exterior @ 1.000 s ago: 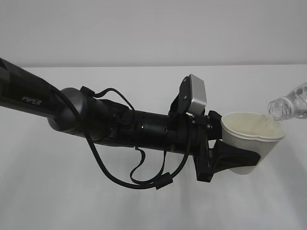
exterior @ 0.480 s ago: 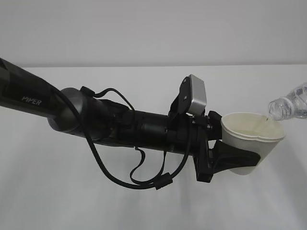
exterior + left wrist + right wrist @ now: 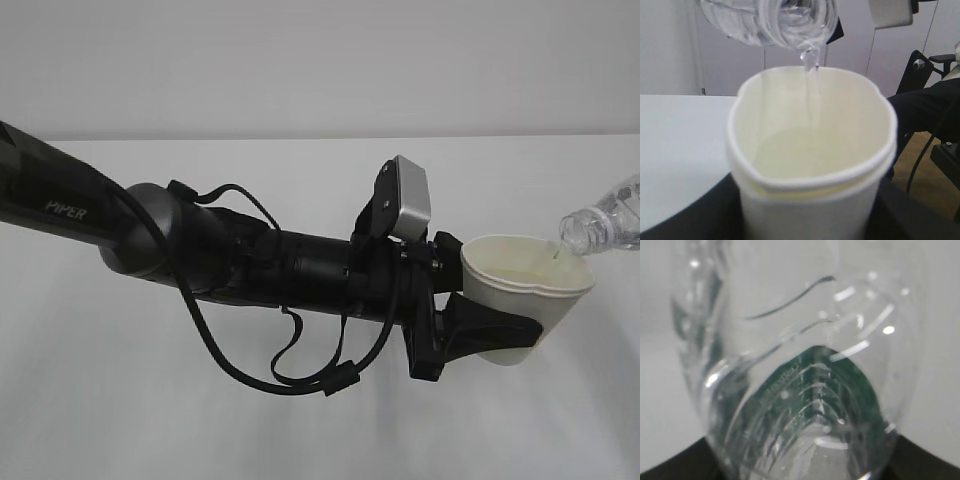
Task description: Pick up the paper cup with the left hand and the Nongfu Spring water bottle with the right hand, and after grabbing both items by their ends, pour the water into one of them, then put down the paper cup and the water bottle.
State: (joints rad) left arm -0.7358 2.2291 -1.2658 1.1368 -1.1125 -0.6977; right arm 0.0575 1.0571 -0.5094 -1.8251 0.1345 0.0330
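Exterior view: the left tool (image 3: 480, 335) pinches the paper cup (image 3: 525, 300) above the bare white tabletop (image 3: 200, 440), open room all around. The water bottle (image 3: 600, 222) tilts in from the right edge, mouth over the cup's rim, a thin stream of water (image 3: 812, 75) falling in. The right tool (image 3: 670, 462) clamps the bottle's base; an office chair (image 3: 935, 100) stands beyond.

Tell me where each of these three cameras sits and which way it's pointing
Exterior: beside the table, looking down at a slant; left arm and left gripper holding the paper cup.
Left wrist: behind the cup, facing its mouth; gripper under it.
Right wrist: against the water bottle; gripper edges below.
Exterior and left wrist share cup and bottle mouth.
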